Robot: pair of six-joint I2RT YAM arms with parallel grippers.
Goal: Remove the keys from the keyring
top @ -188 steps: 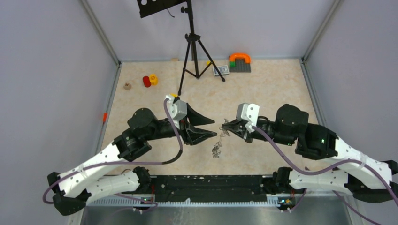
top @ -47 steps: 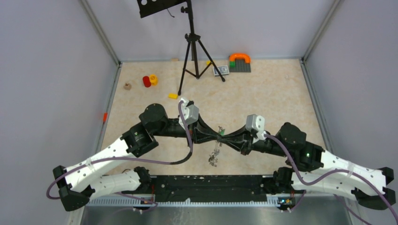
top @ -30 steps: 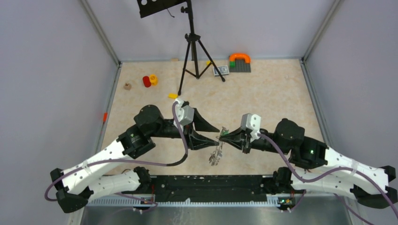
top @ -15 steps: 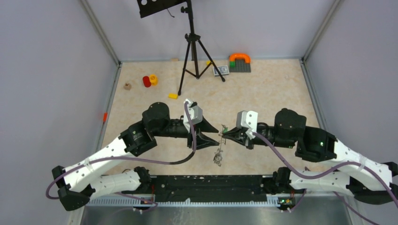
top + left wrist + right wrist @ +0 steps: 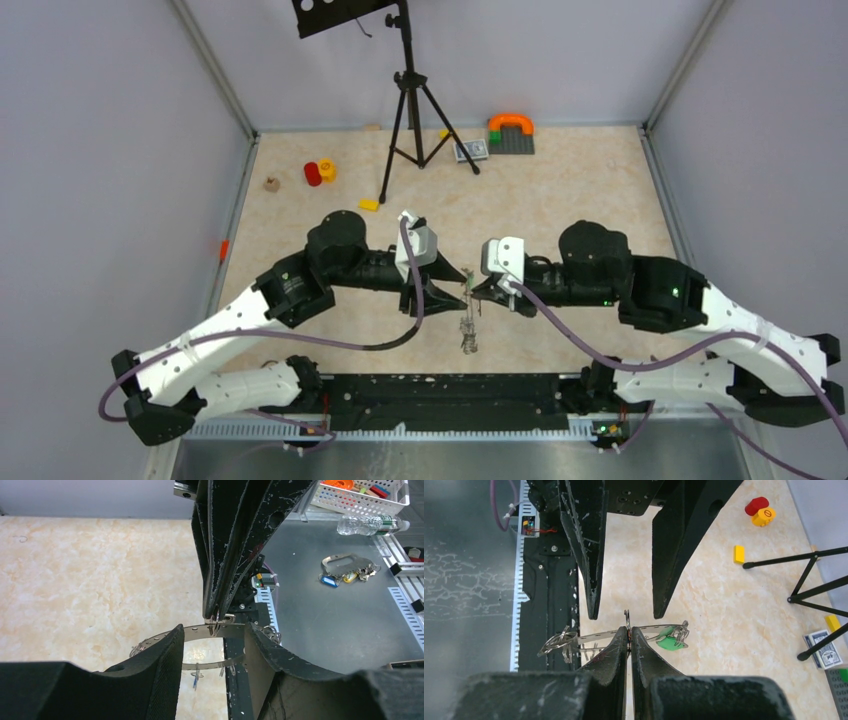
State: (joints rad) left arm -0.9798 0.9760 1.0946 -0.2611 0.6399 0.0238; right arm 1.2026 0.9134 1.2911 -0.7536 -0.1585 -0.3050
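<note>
**Top view.** Two arms meet tip to tip above the middle of the table [image 5: 600, 200]. The keys [image 5: 467, 335] dangle in a bunch just below the meeting point, on the side of the arm bases.

**Right wrist view.** The right gripper [image 5: 629, 632] is clenched. Its two fingers press together on the rim of the keyring [image 5: 649, 629] and hold it clear of the table. A green tag [image 5: 669, 642] hangs at one end of the visible arc, and a cluster of silver keys hangs at the other. The two fingers of the other arm reach in from above, one on either side of the pinch.

**Left wrist view.** The left gripper [image 5: 214, 630] is released, with its jaws about half apart. The ring's arc runs across the gap between them, and the right gripper comes down from above to grip the arc midway. Small keys hang beneath the arc. Whether either left pad touches the ring cannot be told, because the fingers hide the places where the arc passes them.

**Surroundings.**
- A tripod [image 5: 410, 110] stands at the far side of the table.
- Red and yellow pieces [image 5: 320, 172] lie near the far left corner.
- A yellow block [image 5: 369, 205] lies near the left arm.
- A card deck [image 5: 471, 150] and an orange arch [image 5: 511, 122] on a grey plate lie beside the tripod.
- A second key bunch [image 5: 347, 567] lies on the grey bench beyond the table edge.
</note>
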